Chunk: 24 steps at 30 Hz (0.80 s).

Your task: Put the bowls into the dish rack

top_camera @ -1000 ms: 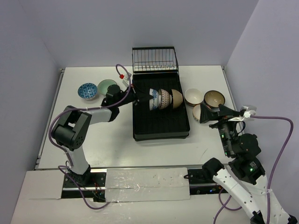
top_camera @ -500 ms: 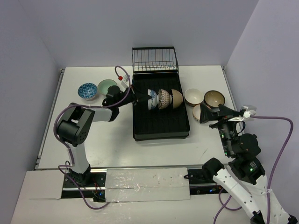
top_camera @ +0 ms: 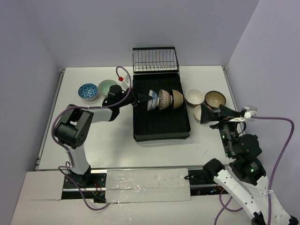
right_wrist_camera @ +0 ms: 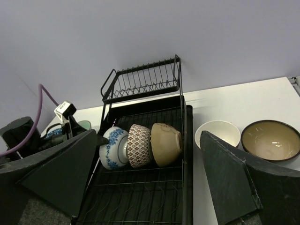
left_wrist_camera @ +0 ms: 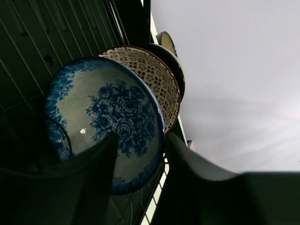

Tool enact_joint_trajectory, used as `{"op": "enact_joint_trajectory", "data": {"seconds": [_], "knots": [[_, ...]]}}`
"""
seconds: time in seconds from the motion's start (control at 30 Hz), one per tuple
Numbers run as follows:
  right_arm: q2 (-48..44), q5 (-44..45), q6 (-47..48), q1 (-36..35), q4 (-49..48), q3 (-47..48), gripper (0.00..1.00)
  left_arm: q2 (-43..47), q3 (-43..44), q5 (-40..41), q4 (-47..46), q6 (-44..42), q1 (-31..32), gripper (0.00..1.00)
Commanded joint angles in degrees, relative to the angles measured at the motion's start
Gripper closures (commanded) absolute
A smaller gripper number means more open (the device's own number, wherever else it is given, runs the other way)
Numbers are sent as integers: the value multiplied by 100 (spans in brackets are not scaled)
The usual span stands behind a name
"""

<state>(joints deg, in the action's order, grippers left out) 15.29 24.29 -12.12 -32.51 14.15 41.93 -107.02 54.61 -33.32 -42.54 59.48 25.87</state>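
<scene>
**Left hand** (left_wrist_camera: 141,139): opening at the blue-white bowl (left_wrist_camera: 108,112). One of your fingers (left_wrist_camera: 89,173) lies across the flowered inside, the other sits behind the rim, and the rim passes between them. Your arm reaches from the left of the bench (top_camera: 108,140) over the rack's left wall.

**Blue-white bowl:** inside the rack (top_camera: 161,126), standing on edge at the left end of a row, with its open face towards your left hand. It is tipped slightly and leans against the next bowl.

**Lattice bowl** (left_wrist_camera: 154,77): on edge in the rack and nested just behind the blue-white bowl, touching it.

**Tan bowl** (right_wrist_camera: 166,138): on edge in the rack, third and last in the row, against the lattice bowl. The row runs across the ribbed floor, nearer the basket than the front wall.

**Basket** (top_camera: 155,59): an upright wire section at the far end of the rack.

**Blue bowl** (top_camera: 87,91) and **green bowl** (top_camera: 107,86): upright on the bench to the left of the rack. They sit just beside each other and near your left arm.

**Right hand** (right_wrist_camera: 149,136): fingers spread wide, with nothing between them in the wrist view. It hovers to the right of the rack and faces it.

**Side bowl** (top_camera: 197,114): pale, seen only from above, just beside your right hand on the rack side. You cannot tell whether the hand touches it.

**Cream bowl** (right_wrist_camera: 218,133): upright on the bench, just right of the rack.

**Brown-rimmed bowl** (right_wrist_camera: 272,139): upright on the bench, just right of the cream bowl.
</scene>
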Motion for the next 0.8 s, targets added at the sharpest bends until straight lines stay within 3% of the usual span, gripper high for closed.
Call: {"op": "enact_joint_trajectory", "data": {"seconds": [0.0,0.1,0.3,0.53,0.77], "knots": [[71,-21,43,-71,-167,-27,2,498,138,317,518,-454,32,46],[79,-30,52,-71,-176,-27,2,796,199,484,984,-683,94,43],[106,-65,43,-71,-176,-19,2,824,313,730,1266,-579,278,50],[62,-13,78,-80,-132,8,2,937,393,1195,1573,-350,445,48],[27,-21,69,-80,-132,-1,2,2176,988,3224,4084,-1665,402,34]]}}
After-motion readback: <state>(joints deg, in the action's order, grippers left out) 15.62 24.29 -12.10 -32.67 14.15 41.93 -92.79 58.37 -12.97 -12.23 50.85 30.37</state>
